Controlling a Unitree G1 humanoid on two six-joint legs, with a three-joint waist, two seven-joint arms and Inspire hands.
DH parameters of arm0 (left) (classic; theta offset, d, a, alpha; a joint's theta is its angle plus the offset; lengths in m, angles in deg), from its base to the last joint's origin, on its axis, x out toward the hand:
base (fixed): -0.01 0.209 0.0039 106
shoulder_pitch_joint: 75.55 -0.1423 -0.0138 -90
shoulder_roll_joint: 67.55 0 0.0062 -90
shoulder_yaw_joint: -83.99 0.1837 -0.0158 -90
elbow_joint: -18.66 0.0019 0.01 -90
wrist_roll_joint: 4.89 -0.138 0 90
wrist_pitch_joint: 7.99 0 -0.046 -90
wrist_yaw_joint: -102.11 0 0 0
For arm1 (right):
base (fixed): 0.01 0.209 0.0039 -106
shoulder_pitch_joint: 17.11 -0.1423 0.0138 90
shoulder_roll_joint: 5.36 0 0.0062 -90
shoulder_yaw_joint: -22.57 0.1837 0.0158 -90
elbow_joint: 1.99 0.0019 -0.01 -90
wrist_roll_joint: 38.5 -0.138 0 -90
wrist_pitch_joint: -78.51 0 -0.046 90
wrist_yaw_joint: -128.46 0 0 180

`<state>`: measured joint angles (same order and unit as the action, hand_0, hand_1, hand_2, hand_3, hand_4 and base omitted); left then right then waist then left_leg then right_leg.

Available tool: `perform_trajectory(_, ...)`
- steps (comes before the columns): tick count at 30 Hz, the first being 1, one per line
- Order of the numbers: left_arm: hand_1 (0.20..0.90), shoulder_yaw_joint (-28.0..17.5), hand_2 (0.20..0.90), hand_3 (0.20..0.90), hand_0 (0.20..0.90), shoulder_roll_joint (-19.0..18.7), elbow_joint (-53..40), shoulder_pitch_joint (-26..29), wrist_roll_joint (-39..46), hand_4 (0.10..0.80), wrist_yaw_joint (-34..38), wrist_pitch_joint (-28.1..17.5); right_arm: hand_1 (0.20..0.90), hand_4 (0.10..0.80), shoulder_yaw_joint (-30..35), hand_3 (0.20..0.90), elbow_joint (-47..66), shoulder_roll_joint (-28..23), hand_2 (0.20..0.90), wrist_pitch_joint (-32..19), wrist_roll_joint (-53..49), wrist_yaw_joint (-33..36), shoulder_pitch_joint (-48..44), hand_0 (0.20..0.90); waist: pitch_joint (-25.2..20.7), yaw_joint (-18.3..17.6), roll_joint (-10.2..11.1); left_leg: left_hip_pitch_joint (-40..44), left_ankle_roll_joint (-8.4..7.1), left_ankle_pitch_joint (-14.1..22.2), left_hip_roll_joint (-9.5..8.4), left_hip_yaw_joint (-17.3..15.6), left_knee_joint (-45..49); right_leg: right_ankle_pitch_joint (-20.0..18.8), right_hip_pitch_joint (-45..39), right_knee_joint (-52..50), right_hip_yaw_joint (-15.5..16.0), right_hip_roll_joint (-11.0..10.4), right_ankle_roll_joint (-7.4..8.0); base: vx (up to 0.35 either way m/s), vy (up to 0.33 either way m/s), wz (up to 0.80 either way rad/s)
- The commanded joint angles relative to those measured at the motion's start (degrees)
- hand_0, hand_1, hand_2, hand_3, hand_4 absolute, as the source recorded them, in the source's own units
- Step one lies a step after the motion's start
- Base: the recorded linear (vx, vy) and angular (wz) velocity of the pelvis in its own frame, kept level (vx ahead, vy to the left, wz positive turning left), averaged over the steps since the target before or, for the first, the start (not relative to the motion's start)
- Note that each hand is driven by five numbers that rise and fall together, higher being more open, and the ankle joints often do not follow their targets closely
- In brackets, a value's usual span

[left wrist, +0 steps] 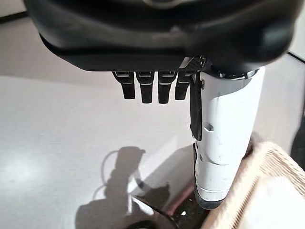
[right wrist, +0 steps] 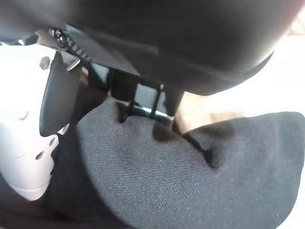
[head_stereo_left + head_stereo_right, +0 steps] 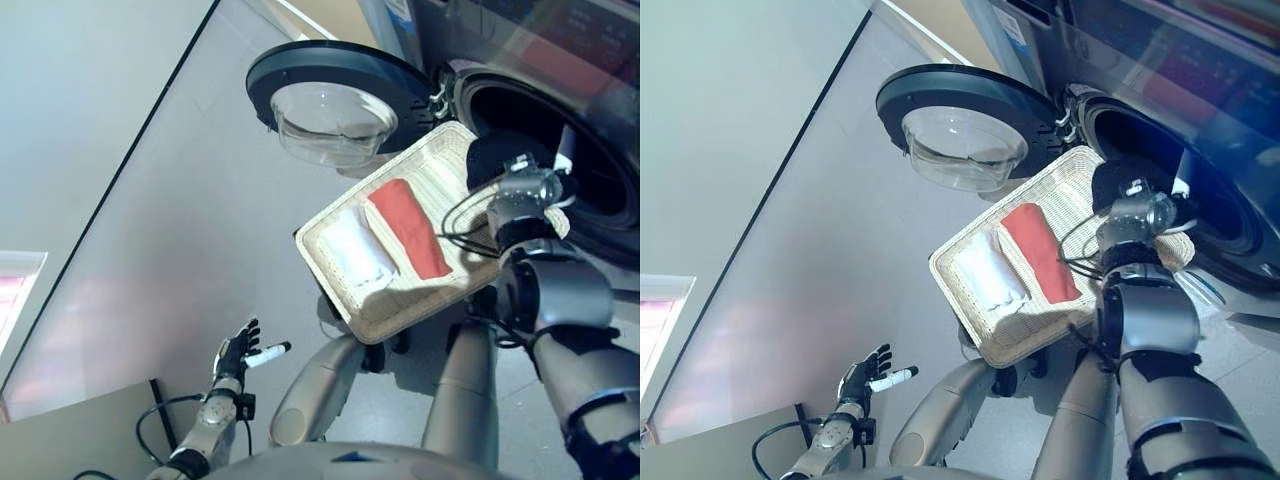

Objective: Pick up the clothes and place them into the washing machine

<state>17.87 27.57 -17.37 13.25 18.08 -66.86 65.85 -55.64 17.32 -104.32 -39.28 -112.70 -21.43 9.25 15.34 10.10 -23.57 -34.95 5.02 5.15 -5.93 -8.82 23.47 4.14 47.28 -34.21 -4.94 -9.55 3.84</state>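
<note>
A shallow wicker basket (image 3: 333, 283) sits beside the washing machine (image 3: 600, 120), whose drum opening (image 3: 545, 125) is dark. In the basket lie a folded red cloth (image 3: 412, 228) and a folded white cloth (image 3: 357, 250). My right hand (image 2: 181, 43) is over the basket's end nearest the drum. Its fingers are curled into a black garment (image 2: 190, 176), which also shows in the left eye view (image 3: 490, 158). My left hand (image 3: 236, 355) hangs low at the lower left, away from the basket. Its fingers (image 1: 147, 88) are straight and it holds nothing.
The machine's round door (image 3: 340, 100) with its glass bowl stands swung open to the left of the basket. Pale grey floor (image 3: 180, 230) spreads to the left. A corner of the basket (image 1: 271, 167) shows past my left thumb.
</note>
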Motion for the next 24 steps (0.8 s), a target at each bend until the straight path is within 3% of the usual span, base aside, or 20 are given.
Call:
perform_trajectory(1, 0.900, -1.04, 0.900, 0.900, 0.900, -1.70, 4.33, -0.66, 3.03, 0.800, 1.21, -0.95, 0.900, 0.800, -0.36, 0.900, 13.87, 2.29, 0.900, -9.19, -2.33, -4.86, -0.43, 0.900, -3.78, 0.55, -1.36, -2.01, -2.91, -1.64, -1.70, 1.57, -2.26, 3.04, -4.87, 0.61, 3.67, 1.78, -2.38, 0.004, 0.008, -0.04)
perform_trajectory(5, 0.900, -1.41, 0.900, 0.900, 0.900, -1.77, 2.21, -1.29, 3.33, 0.800, 0.49, -1.62, 0.900, 0.800, -1.13, 0.900, 22.53, 5.80, 0.900, -10.89, -4.73, -11.34, 4.40, 0.900, -3.54, 0.39, -1.47, -1.74, -2.91, -2.05, -1.92, 1.54, -2.52, 2.97, -5.16, 0.75, 3.51, 1.60, -2.30, -0.004, 0.002, -0.02)
perform_trajectory(11, 0.900, -1.68, 0.900, 0.900, 0.900, -3.02, 0.52, -1.75, 2.38, 0.800, -1.59, -2.19, 0.900, 0.800, -0.61, 0.900, 22.43, 1.86, 0.900, -11.31, -6.84, -15.85, 4.20, 0.900, -3.85, 1.27, -3.18, -1.37, -3.08, -2.57, -2.49, 1.37, -3.23, 2.99, -5.13, 0.87, 3.19, 1.07, -2.19, 0.000, 0.000, 0.00)
perform_trajectory(16, 0.900, -1.63, 0.900, 0.900, 0.900, -2.91, 1.62, -1.87, 2.27, 0.800, -1.57, -2.13, 0.900, 0.800, -1.00, 0.900, 20.96, -0.48, 0.900, -10.32, -4.32, -13.97, 3.11, 0.900, -4.04, 1.53, -4.18, -1.50, -3.17, -2.89, -2.51, 1.24, -3.63, 2.76, -4.78, 0.95, 2.97, 0.99, -2.11, 0.000, 0.000, 0.00)
perform_trajectory(18, 0.900, -1.49, 0.900, 0.900, 0.900, -3.23, 2.12, -2.53, 1.72, 0.800, -1.27, -2.17, 0.900, 0.800, -2.20, 0.900, 16.76, -4.05, 0.900, -8.34, 4.76, -7.78, 1.96, 0.900, -4.37, 1.55, -4.25, -1.58, -3.25, -3.10, -2.48, 1.22, -3.92, 2.60, -4.78, 1.24, 2.90, 1.03, -2.09, 0.000, 0.000, 0.00)
perform_trajectory(19, 0.900, -1.43, 0.900, 0.900, 0.900, -3.52, 3.02, -2.79, 0.84, 0.800, -0.63, -2.16, 0.900, 0.800, -3.31, 0.900, 13.29, -7.40, 0.900, -6.41, 13.76, -0.49, 0.68, 0.900, -4.45, 1.47, -4.18, -1.62, -3.29, -3.17, -2.47, 1.20, -4.05, 2.47, -4.75, 1.38, 2.86, 1.03, -2.07, 0.000, 0.000, 0.00)
perform_trajectory(20, 0.900, -1.44, 0.900, 0.900, 0.900, -3.66, 4.00, -2.61, -0.17, 0.800, 0.40, -2.04, 0.900, 0.800, -4.81, 0.900, 9.58, -10.34, 0.900, -2.93, 22.86, 6.36, -0.95, 0.900, -4.48, 1.47, -4.12, -1.63, -3.37, -3.26, -2.43, 1.30, -4.23, 2.29, -4.68, 1.55, 2.89, 1.02, -2.05, 0.000, 0.000, 0.00)
perform_trajectory(21, 0.900, -1.39, 0.900, 0.900, 0.900, -4.27, 4.61, -2.12, -1.66, 0.800, 1.51, -1.68, 0.900, 0.800, -9.28, 0.900, 4.84, -14.68, 0.900, 4.36, 36.66, 15.52, -3.92, 0.900, -4.58, 1.56, -3.98, -1.59, -3.40, -3.16, -2.46, 1.35, -4.34, 2.48, -4.74, 1.57, 2.95, 1.02, -2.07, 0.000, 0.000, 0.00)
perform_trajectory(24, 0.900, -0.89, 0.900, 0.900, 0.900, -3.85, 3.04, -1.53, -4.85, 0.800, 4.40, -2.79, 0.900, 0.800, -14.02, 0.900, 9.08, -13.34, 0.900, 10.62, 54.27, 26.36, -3.82, 0.900, -4.21, 1.58, -4.75, -2.10, -3.32, -3.77, -2.30, 1.31, -4.59, 1.62, -4.61, 2.34, 3.18, 1.33, -2.13, 0.000, 0.000, 0.00)
